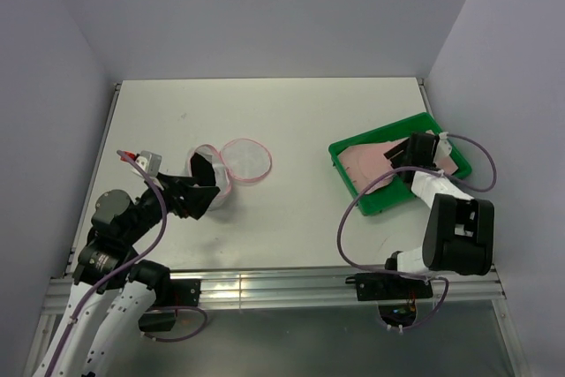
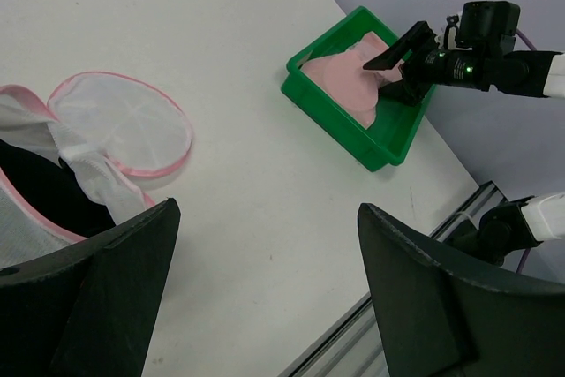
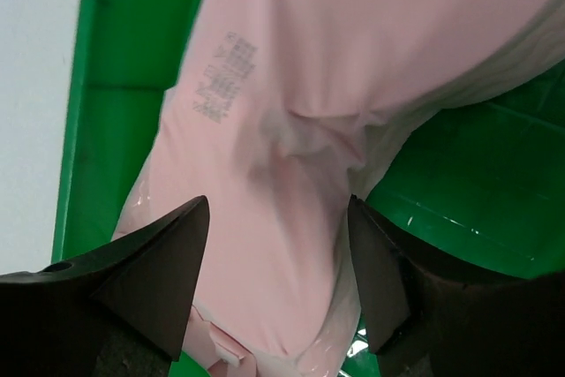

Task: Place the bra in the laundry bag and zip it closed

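Observation:
The pale pink bra point(image 1: 366, 162) lies in the green tray point(image 1: 381, 203) at the right. In the right wrist view the bra point(image 3: 291, 59) fills the frame. My right gripper point(image 3: 277, 202) is open just above it, one finger on each side of a fold, and is also seen from above point(image 1: 397, 162). The white mesh laundry bag point(image 1: 217, 190) stands open at the left, its round pink-rimmed lid point(image 1: 245, 161) flopped flat on the table. My left gripper point(image 1: 199, 186) is open at the bag's rim point(image 2: 53, 174), gripping nothing.
The tray point(image 2: 344, 125) sits near the table's right edge, with the right arm point(image 2: 477, 64) reaching over it. An aluminium rail point(image 1: 282, 284) runs along the near edge. Grey walls close in the left, right and back.

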### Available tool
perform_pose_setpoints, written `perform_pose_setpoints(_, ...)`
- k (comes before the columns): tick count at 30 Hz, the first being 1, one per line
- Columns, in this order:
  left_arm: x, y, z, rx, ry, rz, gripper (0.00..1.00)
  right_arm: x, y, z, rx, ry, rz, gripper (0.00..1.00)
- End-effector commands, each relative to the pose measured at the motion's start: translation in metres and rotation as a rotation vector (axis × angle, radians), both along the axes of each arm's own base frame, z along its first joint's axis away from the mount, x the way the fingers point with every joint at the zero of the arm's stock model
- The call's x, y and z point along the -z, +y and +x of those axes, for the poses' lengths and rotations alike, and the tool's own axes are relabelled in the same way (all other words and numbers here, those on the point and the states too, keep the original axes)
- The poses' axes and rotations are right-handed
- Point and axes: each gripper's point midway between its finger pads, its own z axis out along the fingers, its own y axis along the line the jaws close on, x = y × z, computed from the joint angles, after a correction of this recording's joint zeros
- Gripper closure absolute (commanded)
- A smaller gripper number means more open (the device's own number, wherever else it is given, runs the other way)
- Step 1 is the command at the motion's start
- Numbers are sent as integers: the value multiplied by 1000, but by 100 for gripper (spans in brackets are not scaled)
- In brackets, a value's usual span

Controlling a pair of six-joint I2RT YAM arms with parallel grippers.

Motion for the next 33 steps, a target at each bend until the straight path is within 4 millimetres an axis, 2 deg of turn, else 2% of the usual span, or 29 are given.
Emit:
perform_pose_setpoints(1,-13,2,0,-14,-46,-2,12,5,-2,4,46,-66,118,29)
perform_pose_setpoints(6,-16,6,0,-34,-57,-5,12,19,-1,9,38,-57,210,32)
perform_pose_setpoints(7,-15,6,2,-40,-52,-2,12,20,-2,9,41,-64,221,50)
perform_pose_setpoints(8,-14,6,3,-40,-47,-2,12,16,-5,11,44,-87,225,61)
perform_pose_setpoints(9,-14,6,2,-35,-48,-3,12,15,-5,11,49,-98,229,80)
perform_pose_setpoints(10,-14,5,1,-32,-51,-4,12,10,-5,11,50,-118,225,87)
perform_pose_setpoints(13,-15,8,2,-47,-58,-3,12,-21,-9,9,61,-231,183,99)
perform_pose_setpoints(14,-12,8,4,-52,-45,3,12,-44,-13,7,71,-302,150,100)
perform_pose_setpoints(16,-10,7,5,-51,-38,0,12,-72,-11,7,52,-386,127,100)
perform_pose_setpoints(17,-11,8,5,-49,-40,-1,12,-99,-9,6,27,-466,107,100)
perform_pose_setpoints(18,-11,8,5,-51,-43,0,12,-115,-3,6,-13,-503,99,100)
perform_pose_setpoints(20,-11,10,7,-64,-37,3,12,-160,7,6,-83,-613,82,100)
perform_pose_setpoints(22,-9,9,9,-60,-29,3,12,-192,30,7,-208,-685,100,100)
perform_pose_setpoints(23,-7,8,9,-55,-24,5,12,-222,40,10,-268,-745,94,100)
perform_pose_setpoints(24,-8,8,9,-52,-28,3,12,-238,51,12,-326,-772,92,100)
perform_pose_setpoints(25,-9,9,9,-55,-32,3,12,-247,75,14,-432,-779,120,100)
perform_pose_setpoints(26,-8,10,10,-61,-29,4,12,-257,88,15,-489,-779,131,100)
perform_pose_setpoints(27,-7,11,11,-69,-27,5,12,-290,100,15,-559,-826,100,100)
perform_pose_setpoints(28,-6,12,13,-75,-21,7,12,-297,126,13,-655,-822,122,100)
perform_pose_setpoints(29,-4,11,14,-74,-12,10,12,-315,140,10,-706,-841,116,100)
perform_pose_setpoints(30,-3,11,15,-72,-8,9,13,-320,154,7,-764,-843,96,100)
perform_pose_setpoints(31,-3,11,15,-71,-8,8,13,-322,179,0,-850,-838,109,100)
perform_pose_setpoints(33,-2,13,16,-80,-4,8,13,-310,212,-16,-986,-800,129,100)
